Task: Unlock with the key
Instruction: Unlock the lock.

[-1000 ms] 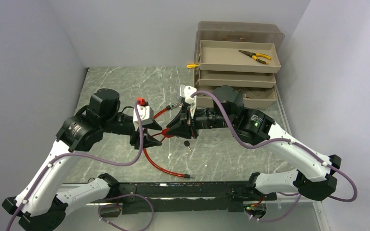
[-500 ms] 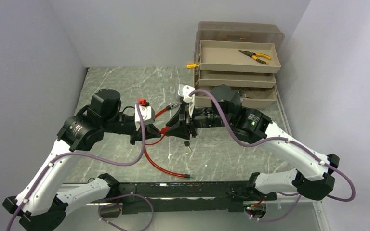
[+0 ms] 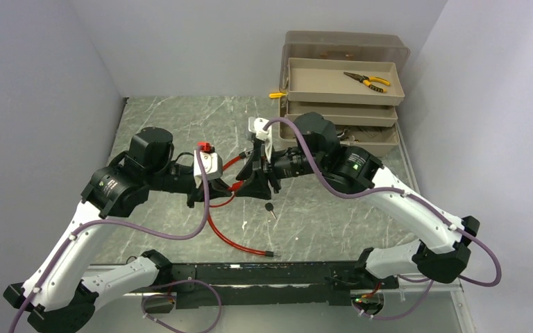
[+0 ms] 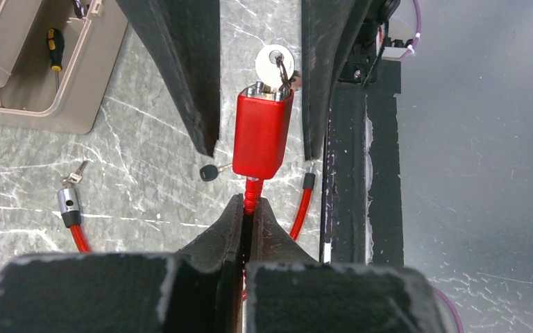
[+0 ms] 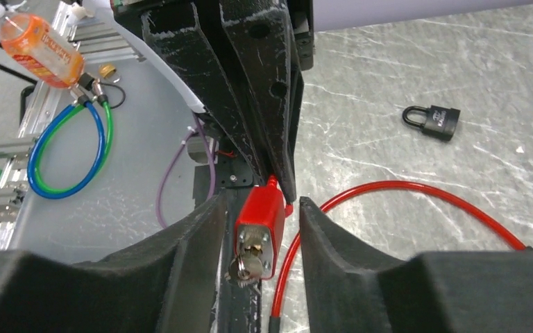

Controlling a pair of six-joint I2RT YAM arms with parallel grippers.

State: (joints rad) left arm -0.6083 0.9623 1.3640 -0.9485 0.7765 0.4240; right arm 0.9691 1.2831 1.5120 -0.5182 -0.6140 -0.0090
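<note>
My left pincer (image 4: 250, 208) is clamped shut on the red cable (image 4: 251, 189) just under the red lock (image 4: 262, 132), presenting it over the marble table (image 4: 146, 139). My right pincer (image 5: 262, 205) stands open, one finger on each side of the lock body and gripping nothing. The key (image 5: 244, 267) sits in the keyhole. I cannot tell whether it has been turned, but pulling the lock apart is left.
</note>
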